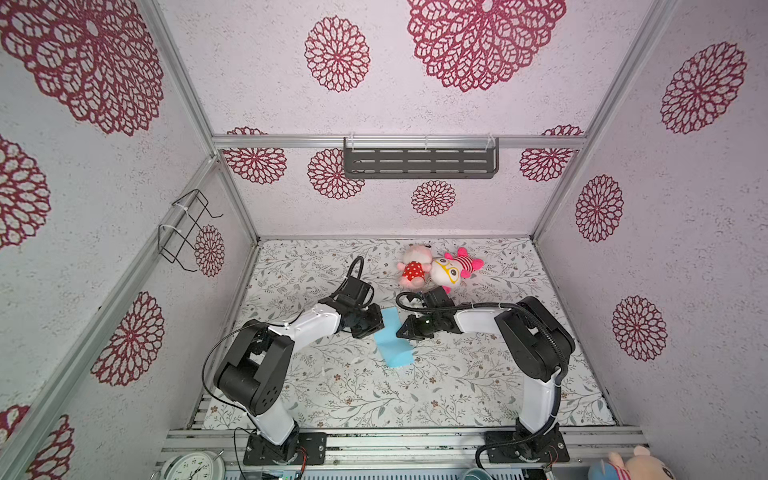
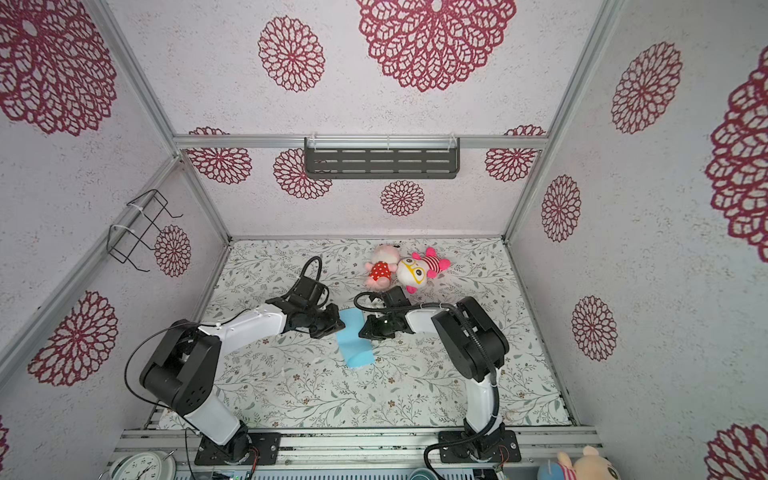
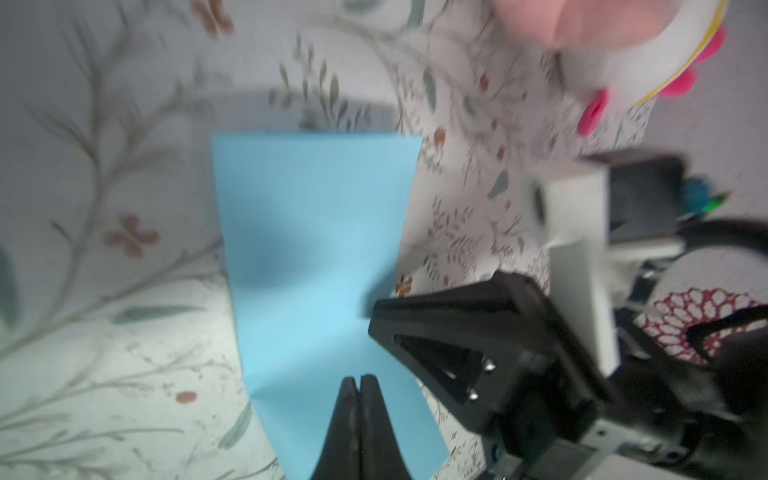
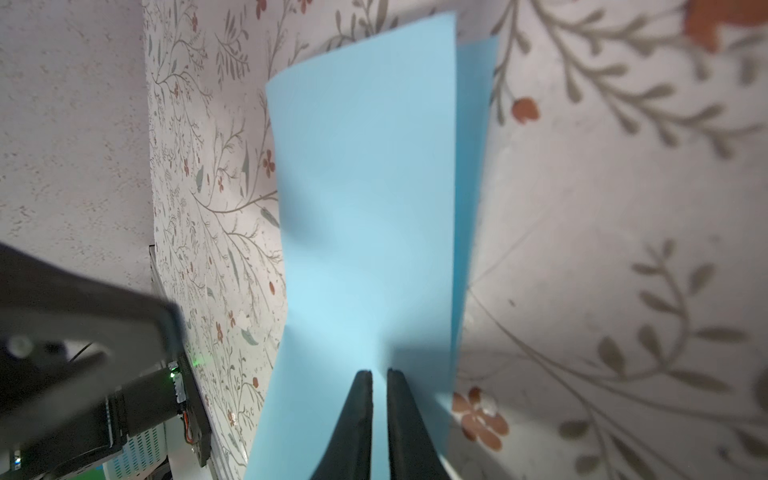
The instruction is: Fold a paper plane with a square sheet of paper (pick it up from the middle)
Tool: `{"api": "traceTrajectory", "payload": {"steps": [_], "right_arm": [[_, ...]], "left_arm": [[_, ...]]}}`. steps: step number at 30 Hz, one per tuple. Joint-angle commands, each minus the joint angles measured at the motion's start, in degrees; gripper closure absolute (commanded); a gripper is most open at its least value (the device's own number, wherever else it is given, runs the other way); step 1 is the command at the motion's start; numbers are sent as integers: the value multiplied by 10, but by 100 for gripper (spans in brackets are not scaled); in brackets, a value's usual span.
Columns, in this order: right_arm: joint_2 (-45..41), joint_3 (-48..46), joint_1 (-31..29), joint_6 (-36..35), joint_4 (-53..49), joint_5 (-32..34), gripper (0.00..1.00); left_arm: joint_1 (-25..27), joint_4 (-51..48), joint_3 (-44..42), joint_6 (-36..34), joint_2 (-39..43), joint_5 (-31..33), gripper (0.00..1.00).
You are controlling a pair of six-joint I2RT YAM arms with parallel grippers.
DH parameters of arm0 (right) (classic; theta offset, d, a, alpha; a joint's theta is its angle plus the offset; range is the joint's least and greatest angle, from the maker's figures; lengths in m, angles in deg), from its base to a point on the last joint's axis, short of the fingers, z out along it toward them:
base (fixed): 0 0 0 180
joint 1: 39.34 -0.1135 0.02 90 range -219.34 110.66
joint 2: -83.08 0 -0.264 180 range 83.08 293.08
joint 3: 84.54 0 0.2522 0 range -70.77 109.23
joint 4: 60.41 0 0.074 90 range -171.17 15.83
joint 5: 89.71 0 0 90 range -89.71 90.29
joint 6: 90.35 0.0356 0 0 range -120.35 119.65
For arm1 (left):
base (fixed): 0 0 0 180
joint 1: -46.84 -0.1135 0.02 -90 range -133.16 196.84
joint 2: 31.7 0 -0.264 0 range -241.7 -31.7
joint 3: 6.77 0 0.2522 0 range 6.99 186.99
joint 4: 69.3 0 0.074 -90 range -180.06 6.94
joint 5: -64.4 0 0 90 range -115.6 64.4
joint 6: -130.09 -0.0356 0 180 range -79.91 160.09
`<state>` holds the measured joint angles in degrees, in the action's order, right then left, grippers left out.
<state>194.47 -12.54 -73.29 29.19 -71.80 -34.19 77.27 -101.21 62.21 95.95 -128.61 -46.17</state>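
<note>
Starting at the left gripper (image 3: 358,380), you see its jaws pressed together, tips over the square sheet of paper (image 3: 316,232); whether they pinch it cannot be told. On the right gripper (image 4: 379,374) the jaws stand a narrow slit apart, with blue paper showing through the slit. In both top views the sheet (image 1: 392,345) (image 2: 357,345) lies doubled over as a narrow strip between the two grippers, its near end bulging in a loop, on the floral tabletop (image 1: 374,399). Farther back, a red-dotted plush toy (image 1: 413,270) touches a yellow-spectacled plush toy (image 1: 446,272).
</note>
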Motion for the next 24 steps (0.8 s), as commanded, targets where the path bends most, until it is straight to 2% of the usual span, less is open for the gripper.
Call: {"api": "traceTrajectory", "payload": {"steps": [1, 7, 11, 15, 24], "right_arm": [[50, -37, 0, -11, -95, 146, 85], [45, -43, -1, -11, -95, 154, 85], [43, -44, -1, -12, -98, 160, 86], [43, -44, -1, -11, -98, 162, 86], [39, -46, -1, -12, -98, 167, 86]], "left_arm": [[14, 19, -12, 38, -14, -15, 100], [22, -53, -6, 39, -39, 42, 100], [30, -68, -7, 38, -53, 43, 100], [35, -110, -5, 29, -60, 72, 100], [43, -140, 2, 13, -3, 75, 100]]}}
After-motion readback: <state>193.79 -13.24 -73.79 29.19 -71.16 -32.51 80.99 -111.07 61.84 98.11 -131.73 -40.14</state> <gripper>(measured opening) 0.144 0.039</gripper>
